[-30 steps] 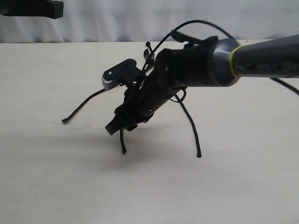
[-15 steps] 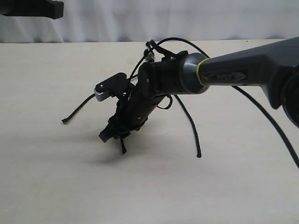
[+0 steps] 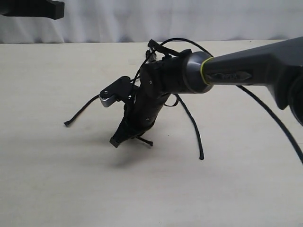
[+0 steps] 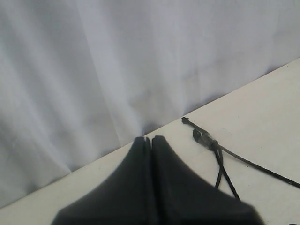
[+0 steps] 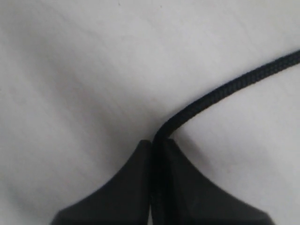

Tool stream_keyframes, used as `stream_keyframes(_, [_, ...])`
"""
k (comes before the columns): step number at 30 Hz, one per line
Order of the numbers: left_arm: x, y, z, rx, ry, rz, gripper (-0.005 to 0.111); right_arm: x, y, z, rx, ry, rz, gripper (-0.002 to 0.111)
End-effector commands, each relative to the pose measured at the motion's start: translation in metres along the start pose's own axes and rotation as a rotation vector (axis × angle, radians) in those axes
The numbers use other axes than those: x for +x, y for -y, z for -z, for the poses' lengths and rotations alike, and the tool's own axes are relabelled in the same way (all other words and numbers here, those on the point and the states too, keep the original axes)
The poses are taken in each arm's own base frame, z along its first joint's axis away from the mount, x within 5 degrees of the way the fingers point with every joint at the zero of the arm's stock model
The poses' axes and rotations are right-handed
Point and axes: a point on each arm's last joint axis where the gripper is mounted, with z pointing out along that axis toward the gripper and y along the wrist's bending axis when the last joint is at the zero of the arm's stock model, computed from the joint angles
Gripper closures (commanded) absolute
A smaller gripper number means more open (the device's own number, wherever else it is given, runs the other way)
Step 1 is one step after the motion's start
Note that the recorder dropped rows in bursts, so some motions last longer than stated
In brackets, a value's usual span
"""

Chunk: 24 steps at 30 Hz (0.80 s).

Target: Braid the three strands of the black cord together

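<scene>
The black cord lies on the tan table with its taped, knotted end point(image 3: 150, 46) point(image 4: 204, 137) near the back edge. One of the three strands point(image 3: 81, 111) runs out to the left and another point(image 3: 194, 130) to the right. My right gripper point(image 3: 116, 141) point(image 5: 157, 142) points down at the table in the middle, shut on the third strand point(image 5: 225, 89). That strand's free tip point(image 3: 149, 143) sticks out to the right by the fingertips. My left gripper point(image 4: 150, 138) is shut on nothing, held high and facing the knotted end from a distance.
A white curtain point(image 3: 165, 19) hangs behind the table. A black part of the left arm point(image 3: 33, 8) sits at the top left. The right arm's loose black cable point(image 3: 270, 120) loops over the table's right side. Bare tabletop point(image 3: 142, 198) lies in front.
My right gripper has dropped closer to the table. The held strand's tip has swung from below the fingers to the right. The outer strands stayed put.
</scene>
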Motion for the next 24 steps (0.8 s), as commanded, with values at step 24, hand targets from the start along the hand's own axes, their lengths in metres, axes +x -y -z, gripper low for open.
stream_keyframes(24, [0.000,0.000,0.001,-0.001,0.003,-0.003,0.107,0.081,0.193,0.048,0.345,-0.107,-0.562,0.104])
